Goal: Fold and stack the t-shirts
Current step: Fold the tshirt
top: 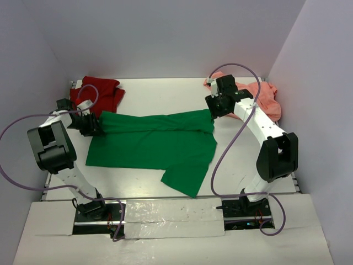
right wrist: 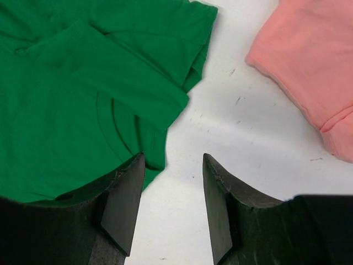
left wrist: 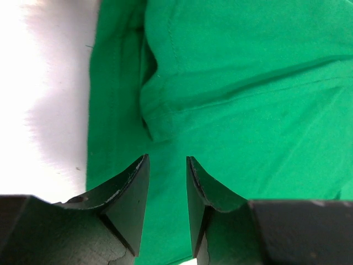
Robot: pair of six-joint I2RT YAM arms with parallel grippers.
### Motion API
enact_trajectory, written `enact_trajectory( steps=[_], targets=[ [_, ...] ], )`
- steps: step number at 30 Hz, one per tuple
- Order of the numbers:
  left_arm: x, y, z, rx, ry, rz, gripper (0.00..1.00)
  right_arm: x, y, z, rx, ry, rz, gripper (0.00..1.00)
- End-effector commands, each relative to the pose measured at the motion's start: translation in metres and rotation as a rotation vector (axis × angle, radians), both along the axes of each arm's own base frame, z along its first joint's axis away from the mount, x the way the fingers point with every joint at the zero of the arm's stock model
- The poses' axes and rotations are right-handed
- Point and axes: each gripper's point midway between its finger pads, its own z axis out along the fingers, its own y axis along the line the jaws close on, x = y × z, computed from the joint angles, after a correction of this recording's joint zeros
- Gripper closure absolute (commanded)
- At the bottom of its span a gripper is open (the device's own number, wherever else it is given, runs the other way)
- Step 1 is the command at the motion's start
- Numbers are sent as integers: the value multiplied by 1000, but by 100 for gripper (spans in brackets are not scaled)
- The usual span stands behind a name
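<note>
Where the scene is seen from above, the green t-shirt [top: 154,146] is spread on the tabletop [top: 160,94], its far edge folded into a long band. The dark red t-shirt [top: 105,91] is bunched at the far left corner. The salmon pink t-shirt [top: 265,94] lies far right, partly hidden by the right arm. The left gripper [top: 95,126] is set at the band's left end, the right gripper [top: 216,107] at its right end. In the left wrist view, the jaws are held narrowly apart over green cloth, nothing pinched. In the right wrist view, the jaws are about half open over bare tabletop, between green and pink cloth.
</note>
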Motion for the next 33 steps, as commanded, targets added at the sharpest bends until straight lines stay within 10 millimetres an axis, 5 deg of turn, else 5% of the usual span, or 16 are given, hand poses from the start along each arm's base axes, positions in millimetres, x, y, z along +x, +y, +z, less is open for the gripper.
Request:
enact_trajectory(
  steps=[1,21,25,29,33],
  targets=[
    [17,9,2,41,-54,10,59,0,-1,10,1,-44,8,46],
    [42,-10,-7,32,-102,-3,58,-1,1,11,9,-45,31,46],
    [41,-10,-11,30,-89,-1,68,-2,-1,12,6,-49,29,47],
    [40,-8,-13,41,-83,4,100,-3,-2,12,6,-49,27,47],
    [41,-2,-6,76,-106,18,100,-5,-1,6,10,-34,30,47]
  ],
)
